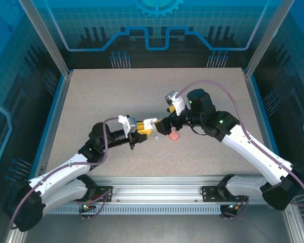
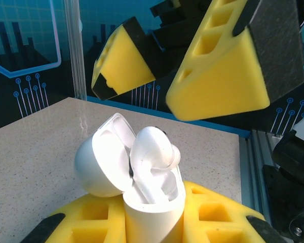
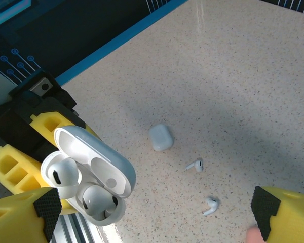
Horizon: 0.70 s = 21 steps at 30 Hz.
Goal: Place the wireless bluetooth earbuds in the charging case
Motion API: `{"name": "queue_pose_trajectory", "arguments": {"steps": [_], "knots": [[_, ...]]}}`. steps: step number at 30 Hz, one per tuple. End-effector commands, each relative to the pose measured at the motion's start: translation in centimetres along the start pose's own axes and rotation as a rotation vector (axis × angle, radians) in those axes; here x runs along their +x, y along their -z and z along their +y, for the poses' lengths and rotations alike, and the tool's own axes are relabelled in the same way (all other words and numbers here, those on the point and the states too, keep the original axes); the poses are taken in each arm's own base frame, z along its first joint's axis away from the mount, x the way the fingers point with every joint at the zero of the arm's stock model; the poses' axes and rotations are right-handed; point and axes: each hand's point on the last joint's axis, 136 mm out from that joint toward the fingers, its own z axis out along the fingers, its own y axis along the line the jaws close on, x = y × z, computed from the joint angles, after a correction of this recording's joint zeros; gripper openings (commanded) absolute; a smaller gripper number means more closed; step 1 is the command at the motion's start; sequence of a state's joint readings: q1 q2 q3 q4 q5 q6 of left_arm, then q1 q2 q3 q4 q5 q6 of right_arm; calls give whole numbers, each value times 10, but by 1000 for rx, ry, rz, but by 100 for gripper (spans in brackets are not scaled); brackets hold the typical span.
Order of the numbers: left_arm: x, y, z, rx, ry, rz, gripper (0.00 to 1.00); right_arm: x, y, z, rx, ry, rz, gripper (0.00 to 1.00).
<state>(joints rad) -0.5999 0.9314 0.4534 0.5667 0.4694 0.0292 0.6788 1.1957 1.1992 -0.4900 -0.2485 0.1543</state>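
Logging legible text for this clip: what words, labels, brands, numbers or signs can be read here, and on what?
None can be read in these views.
open white case: plain, no mark visible.
closed white case and loose earbuds: plain.
back wall: a gear drawing and circuit lines, no letters.
pink case: too small to tell.

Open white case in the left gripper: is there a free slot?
No. The case has its lid swung back; one white earbud stands proud in one slot, the other slot holds one too. The right gripper is open close by.
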Motion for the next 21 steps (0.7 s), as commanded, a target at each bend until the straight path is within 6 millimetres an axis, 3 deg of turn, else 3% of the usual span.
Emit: {"name": "queue_pose_trajectory", "arguments": {"steps": [1, 21], "knots": [[-12, -1, -8, 36, -52, -41, 0, -8, 0, 6, -33, -10, -9, 100], [-9, 0, -7, 32, -49, -33, 0, -8, -16, 12, -61, -3, -6, 100]]}}
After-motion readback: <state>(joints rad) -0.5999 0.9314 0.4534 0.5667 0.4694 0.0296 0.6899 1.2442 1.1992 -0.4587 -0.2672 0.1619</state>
